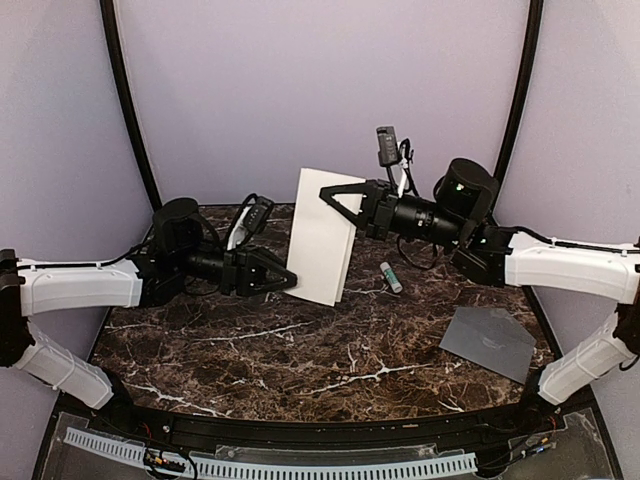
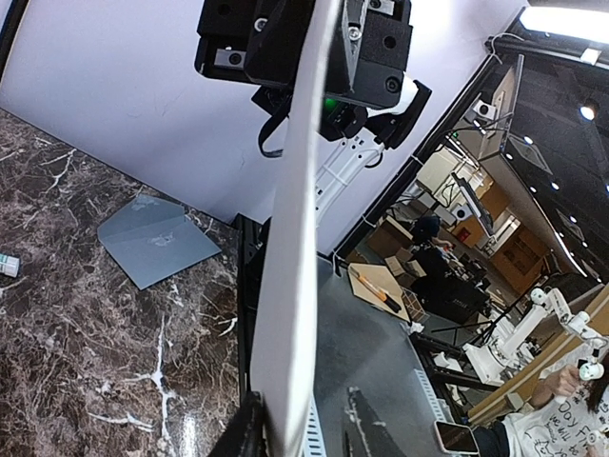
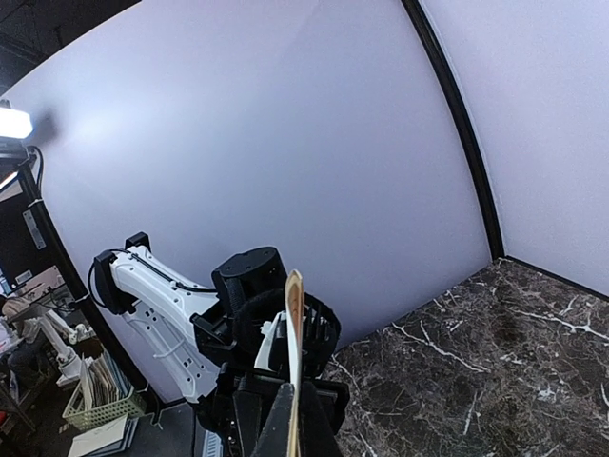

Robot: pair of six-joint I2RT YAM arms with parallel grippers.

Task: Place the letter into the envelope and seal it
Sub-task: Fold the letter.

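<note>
The letter [image 1: 322, 238] shows its plain white back and hangs upright in the air over the middle of the table. My right gripper [image 1: 323, 192] is shut on its upper part; in the right wrist view the thin tan edge of the letter [image 3: 294, 324] rises from between the pinched fingers of that gripper [image 3: 297, 424]. My left gripper [image 1: 291, 283] sits at the sheet's lower left edge. In the left wrist view the letter [image 2: 295, 267] stands between the open jaws of the left gripper [image 2: 304, 430], against the left finger and clear of the right one. The grey envelope [image 1: 488, 342] lies flat at the table's right front.
A small glue stick [image 1: 391, 277] lies on the dark marble table [image 1: 250, 360] just right of the letter. In the left wrist view the envelope [image 2: 157, 238] lies near the table's edge. Lilac walls close the back and sides.
</note>
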